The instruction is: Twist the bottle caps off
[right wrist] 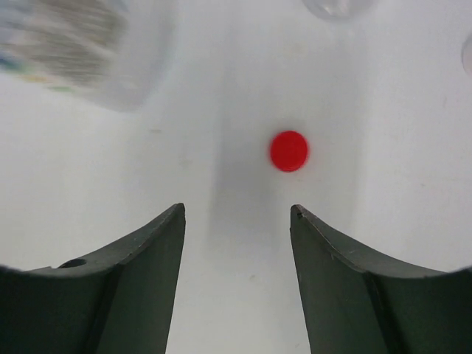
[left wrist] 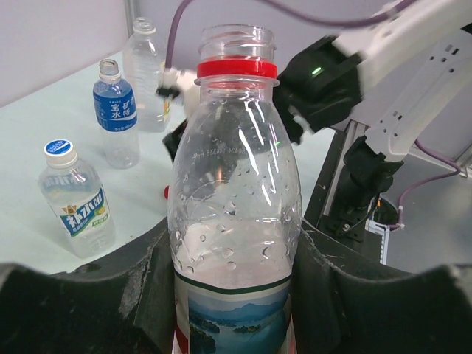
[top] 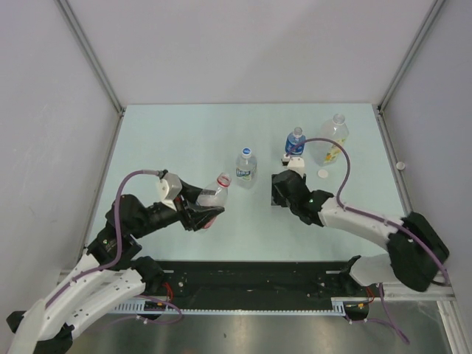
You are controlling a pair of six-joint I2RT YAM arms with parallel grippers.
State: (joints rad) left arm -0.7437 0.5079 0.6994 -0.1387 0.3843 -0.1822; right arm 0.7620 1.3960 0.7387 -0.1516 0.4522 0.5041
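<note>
My left gripper (top: 209, 206) is shut on the small red-labelled bottle (left wrist: 236, 184) and holds it tilted above the table. Its mouth is open, with only a red ring (left wrist: 236, 69) on the neck. The red cap (right wrist: 288, 150) lies on the table just ahead of my right gripper (right wrist: 236, 210), which is open and empty; in the top view the cap is hidden under that gripper (top: 282, 190). The white-and-blue-labelled bottle (top: 245, 166) stands with its blue cap (left wrist: 59, 147) on. The blue-labelled bottle (top: 295, 144) and the larger bottle (top: 333, 136) stand at the back right.
A white cap (top: 323, 174) lies on the table in front of the larger bottle. In the left wrist view the necks of the blue-labelled bottle (left wrist: 116, 110) and the larger bottle (left wrist: 147, 74) look open. Grey walls enclose the table on three sides.
</note>
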